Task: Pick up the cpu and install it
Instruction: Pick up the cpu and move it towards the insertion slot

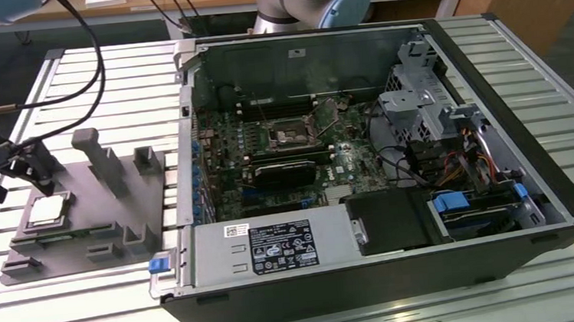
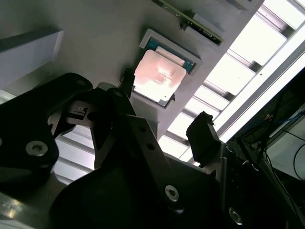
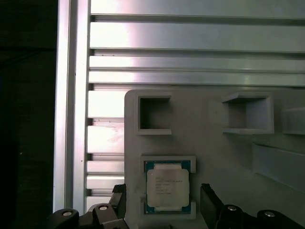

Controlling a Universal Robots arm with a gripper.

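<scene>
Where the fingers stand: the two dark fingers [image 3: 208, 200] hang over the grey fixture at the exterior view's left, one on each side of the cpu.
Fingers' state: spread wide and pinching nothing, with a clear gap between each one and the chip in the first wrist view.
Cpu [image 3: 167, 185]: lies flat with its silver top up, seated in a shallow raised nest. It sits between the fingers and, to my eye, roughly centred in their gap.
Relation that matters: the chip lies straight down the fingers' reach, not off to a side. One fingertip looks just beside the nest's edge in the second wrist view. How far they hang above it I cannot tell.
Axis: the chip is close to square, and its sides line up squarely with the fingers, each of which faces one of two opposite edges.
Fixture plate [image 1: 97, 214]: carries the nest near one corner, with upright pegs [image 1: 97, 157] and empty pockets further along.
Surface [image 1: 106, 75]: slatted metal, bearing both the plate and the case.
Computer case [image 1: 378, 277]: open, well apart from the chip, at the exterior view's right.
Socket [image 1: 291, 136]: on the board inside the case.
Stage, as I judge it: poised for the pick, with the chip not yet lifted.
</scene>
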